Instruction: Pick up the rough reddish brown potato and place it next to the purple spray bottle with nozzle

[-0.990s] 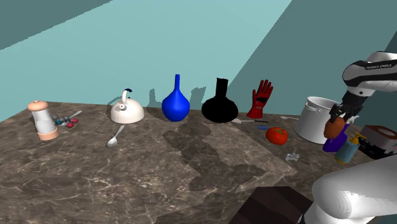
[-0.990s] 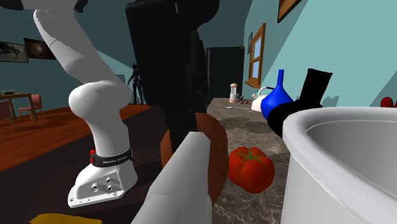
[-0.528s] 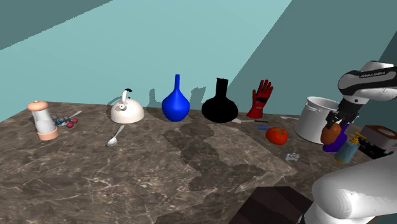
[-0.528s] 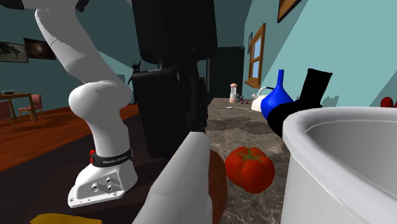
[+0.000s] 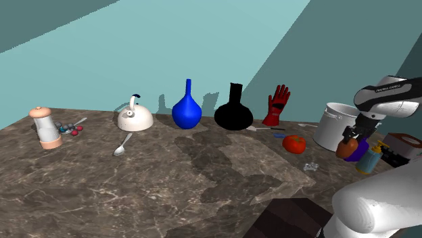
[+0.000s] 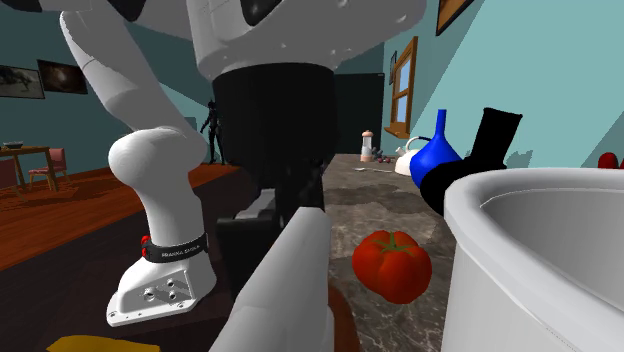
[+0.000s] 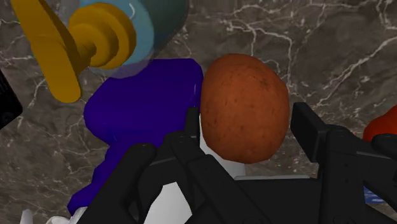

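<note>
The reddish-brown potato (image 7: 245,108) sits between my gripper's (image 7: 248,125) two black fingers, which press on both of its sides. It hangs low over the marble counter (image 5: 169,176), right against the purple spray bottle (image 7: 140,114). In the shoulder view the gripper (image 5: 352,136) holds the potato (image 5: 348,149) at the far right, just in front of the purple bottle (image 5: 361,149). In the second exterior view a sliver of the potato (image 6: 345,325) shows behind a white foreground piece.
A white pot (image 5: 333,126) stands just behind the potato, and a red tomato (image 5: 294,143) lies to the shoulder view's left of it. A teal bottle with a yellow pump (image 7: 102,38) touches the purple bottle. Blue vase (image 5: 186,111), black vase (image 5: 234,113), red glove (image 5: 276,105) line the back.
The gripper has come down and moved toward the shoulder view's left with the potato, from above the purple bottle to low beside it near the counter.
</note>
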